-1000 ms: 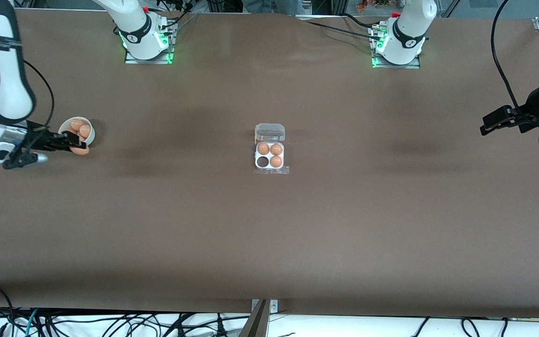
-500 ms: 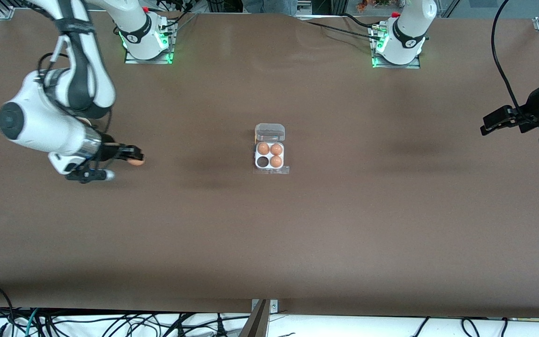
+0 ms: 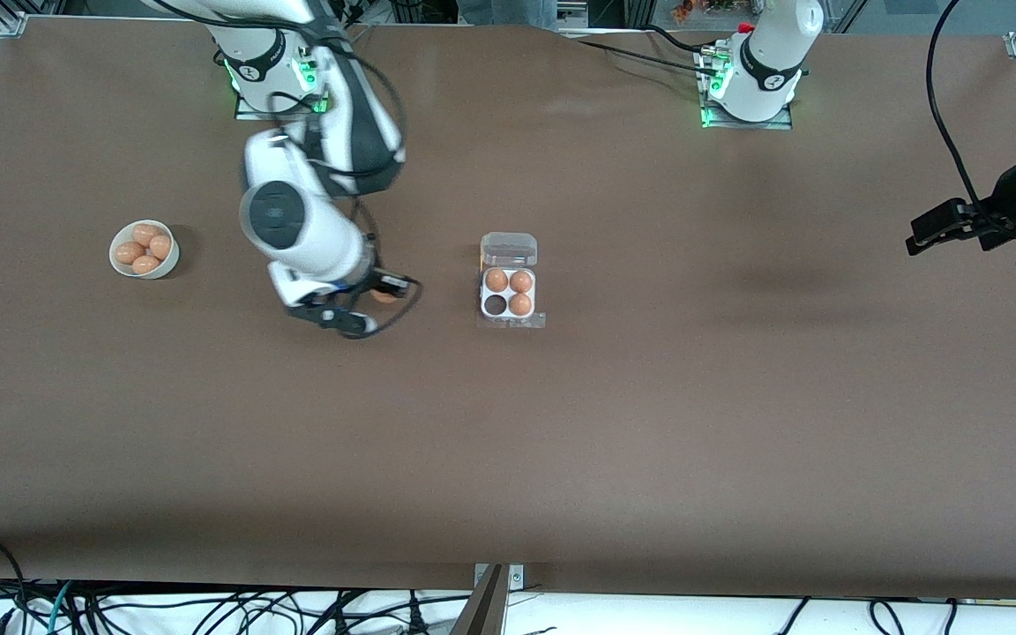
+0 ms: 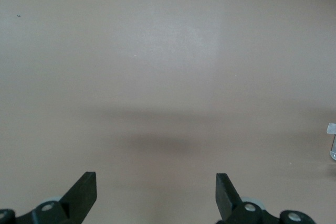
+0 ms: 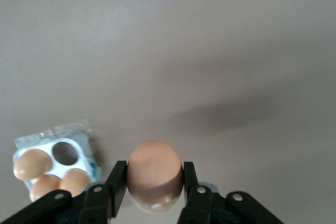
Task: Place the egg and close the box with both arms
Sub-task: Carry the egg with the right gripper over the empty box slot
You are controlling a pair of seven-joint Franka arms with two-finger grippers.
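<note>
My right gripper (image 3: 391,291) is shut on an orange-brown egg (image 5: 155,174), which also shows in the front view (image 3: 383,296), up over the bare table between the bowl and the box. The box (image 3: 509,280) stands mid-table, its clear lid open, with three eggs in it and one empty cell (image 3: 496,305). It shows in the right wrist view (image 5: 55,165) too. My left gripper (image 3: 916,238) is open and empty, held over the left arm's end of the table; its fingertips (image 4: 84,190) show wide apart.
A round white bowl (image 3: 113,257) with four eggs stands toward the right arm's end of the table. The arm bases (image 3: 279,84) stand along the table's back edge. Cables hang below the front edge.
My right gripper has carried the egg from the bowl across the table toward the box. The left arm has not moved.
</note>
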